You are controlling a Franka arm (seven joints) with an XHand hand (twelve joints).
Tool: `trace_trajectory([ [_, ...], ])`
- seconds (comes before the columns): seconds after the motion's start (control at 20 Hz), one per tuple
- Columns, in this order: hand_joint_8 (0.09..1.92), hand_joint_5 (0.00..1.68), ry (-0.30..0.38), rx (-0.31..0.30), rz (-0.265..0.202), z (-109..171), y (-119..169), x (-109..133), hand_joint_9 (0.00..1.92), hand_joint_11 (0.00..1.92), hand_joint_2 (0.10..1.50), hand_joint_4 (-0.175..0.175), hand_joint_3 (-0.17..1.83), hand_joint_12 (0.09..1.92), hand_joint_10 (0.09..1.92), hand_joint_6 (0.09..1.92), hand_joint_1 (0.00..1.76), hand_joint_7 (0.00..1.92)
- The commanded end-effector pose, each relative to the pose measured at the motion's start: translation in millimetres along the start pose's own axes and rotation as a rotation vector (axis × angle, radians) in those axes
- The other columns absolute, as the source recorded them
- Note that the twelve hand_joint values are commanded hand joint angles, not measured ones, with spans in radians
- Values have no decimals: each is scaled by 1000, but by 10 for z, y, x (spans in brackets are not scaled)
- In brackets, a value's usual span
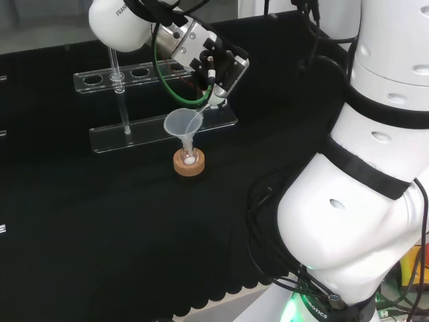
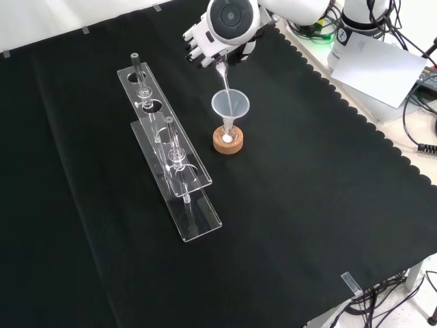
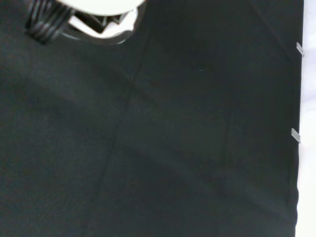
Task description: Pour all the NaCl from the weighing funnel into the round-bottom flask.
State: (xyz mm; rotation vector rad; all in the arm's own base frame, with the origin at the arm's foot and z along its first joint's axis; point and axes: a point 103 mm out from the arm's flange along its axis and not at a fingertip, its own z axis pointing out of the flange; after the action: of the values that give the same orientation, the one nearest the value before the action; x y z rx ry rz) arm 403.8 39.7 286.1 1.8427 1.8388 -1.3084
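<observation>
Flask (image 2: 227, 139) hidden under funnel (image 2: 230, 104)

arm: reaches out over the bench (image 1: 100, 221)
hand (image 1: 218, 67): tilted downward above the cork ring (image 1: 189, 163), fingers curled

In the front view the arm's white link with its round grey cap (image 2: 232, 17) stands before the hand (image 2: 199, 42), so the palm is hidden and just a few fingers (image 2: 193, 48) show beside it. What those fingers close on is too thin and clear to make out in either the head or the front view; a slim clear stem (image 2: 223, 76) runs down to the funnel (image 2: 230, 104). The flask (image 1: 190, 158) in the cork ring (image 2: 228, 141) is barely visible as glass; only a white spot shows inside. In the wrist view a blurred white part of the hand (image 3: 101, 15) is cut off by the edge.
</observation>
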Motion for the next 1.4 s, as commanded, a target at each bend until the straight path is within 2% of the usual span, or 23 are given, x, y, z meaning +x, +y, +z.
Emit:
trace_trajectory([
  [0.05, 629, 1189, -9, 0, 3, 0, 3, -11, 769, 618, 716, 175, 598, 1240, 488, 794, 1101, 504],
  [1.4, 631, 1187, -59, 1, 15, -102, -24, -1, 757, 616, 716, 175, 599, 1241, 492, 796, 1100, 492],
])
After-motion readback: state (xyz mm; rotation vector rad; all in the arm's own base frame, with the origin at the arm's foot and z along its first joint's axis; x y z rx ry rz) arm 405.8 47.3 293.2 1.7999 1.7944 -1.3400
